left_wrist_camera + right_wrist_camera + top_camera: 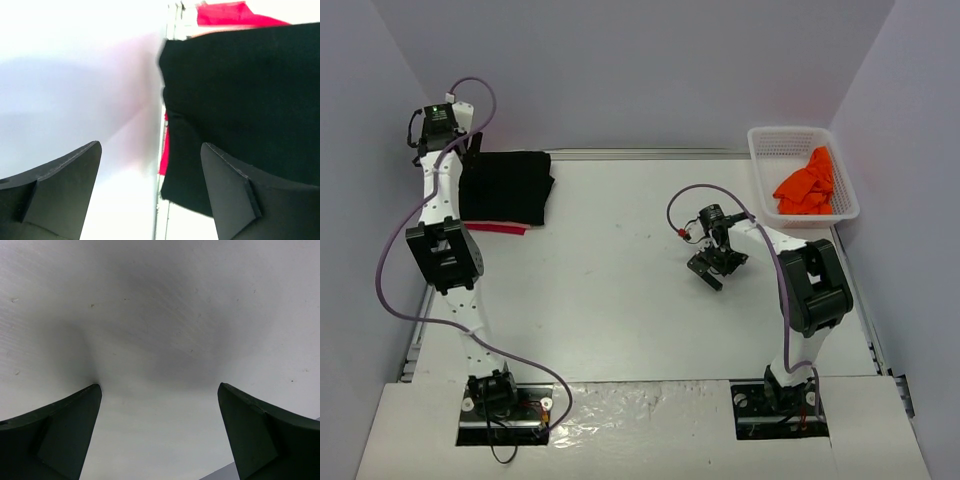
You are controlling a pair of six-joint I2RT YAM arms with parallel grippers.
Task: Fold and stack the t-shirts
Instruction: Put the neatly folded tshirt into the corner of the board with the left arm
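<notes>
A folded black t-shirt [506, 186] lies at the far left of the table on a red t-shirt [496, 228], whose edge shows under its near side. In the left wrist view the black shirt [240, 95] fills the right side, with the red shirt [220, 13] showing beyond and beside it. My left gripper [472, 145] [150, 192] is open and empty at the shirt's far left corner, by the wall. A crumpled orange t-shirt [808, 184] lies in the basket. My right gripper [718, 266] [160, 435] is open and empty over bare table. No salmon-pink shirt shows.
A white mesh basket [764, 160] stands at the far right corner. Grey walls close in the table on the left, back and right. The table's metal rim [161, 200] runs beside the black shirt.
</notes>
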